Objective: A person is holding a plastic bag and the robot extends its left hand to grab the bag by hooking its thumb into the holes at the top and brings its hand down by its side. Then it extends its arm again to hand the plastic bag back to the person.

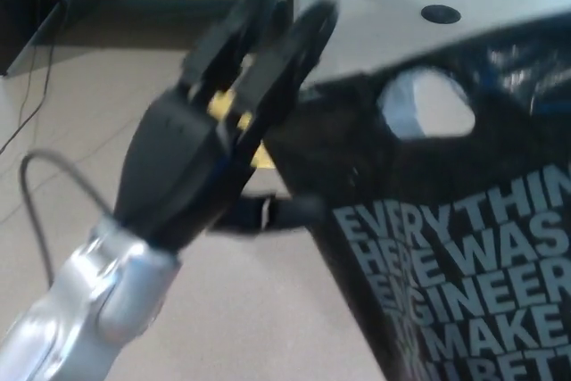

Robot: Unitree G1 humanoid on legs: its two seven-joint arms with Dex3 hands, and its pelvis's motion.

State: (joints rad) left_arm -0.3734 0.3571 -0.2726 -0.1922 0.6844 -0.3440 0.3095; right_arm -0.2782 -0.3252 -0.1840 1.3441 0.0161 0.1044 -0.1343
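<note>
**Q:** Which step is in hand?

**A:** One of the two reaches toward the person is judged to be under way, though which one cannot be told. The left hand (210,144) is seen raised at centre left of the frame, on a silver forearm entering from the lower left. Its two fingers (294,46) are stretched out side by side toward the top. The thumb is laid out sideways toward the bag (446,247), and its tip meets the bag's left edge; whether it is hooked into anything cannot be told. The right hand is not seen.

**Q:** What does the next move call for?

**A:** If the bag is being taken, the thumb would need to be brought to the hole (426,104); if it is being returned, it would need to be kept up until taken.

**Q:** How does the bag look, and where is it?

**A:** It is black plastic with pale block lettering, and the right half of the frame is filled by it. An oval hole is cut near its top edge. No person is visible.
</note>
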